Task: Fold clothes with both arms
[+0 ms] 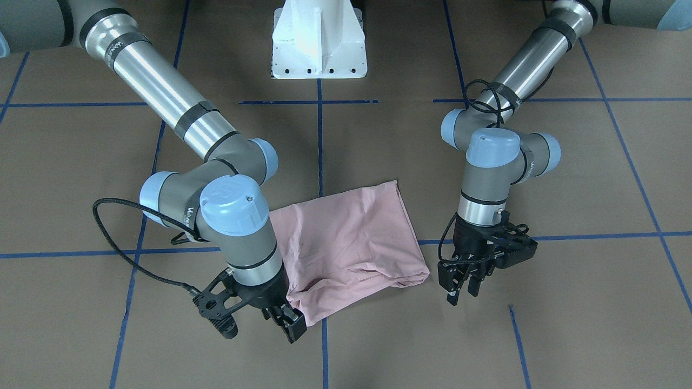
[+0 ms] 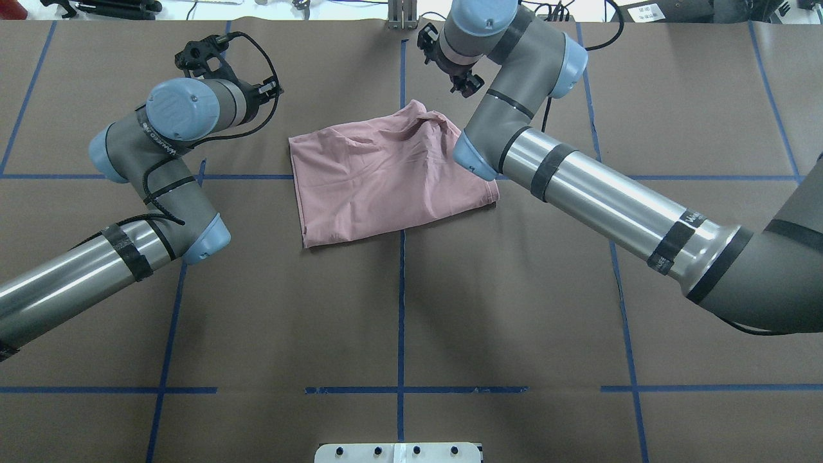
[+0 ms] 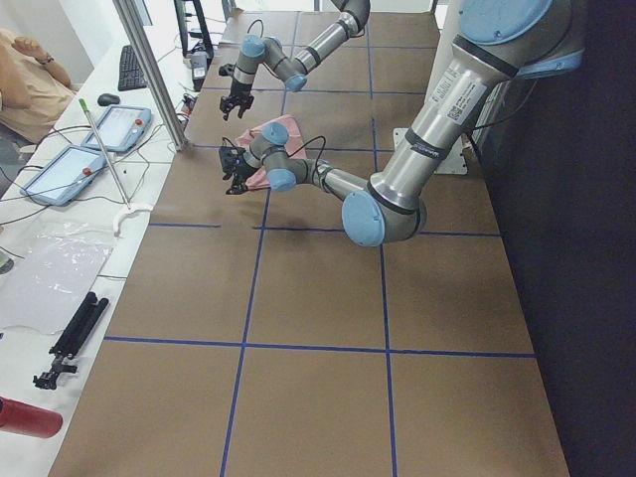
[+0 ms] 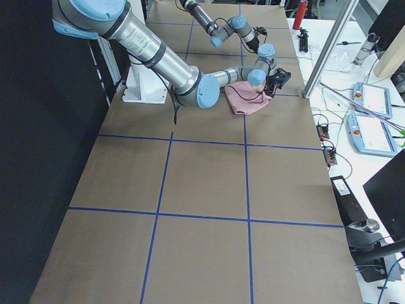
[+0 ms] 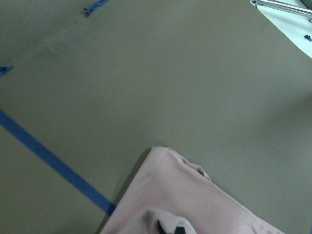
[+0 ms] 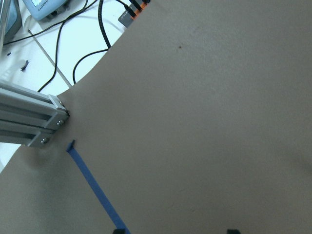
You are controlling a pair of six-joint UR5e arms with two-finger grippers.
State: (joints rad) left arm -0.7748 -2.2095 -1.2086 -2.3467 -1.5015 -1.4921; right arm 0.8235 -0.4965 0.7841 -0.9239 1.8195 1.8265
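Right hand point(image 1: 286, 324) gapes in wrist view; overhead hides this.

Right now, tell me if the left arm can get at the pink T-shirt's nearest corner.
Probably yes. The left arm's fingers hang just beside that corner of the T-shirt, only table showing between; the right arm's fingers are at the neighbouring corner.

You see the left arm point(image 1: 521, 62) and right arm point(image 1: 157, 92): silver tubes, grey elbows, light-blue joint caps, black bands, black cables.
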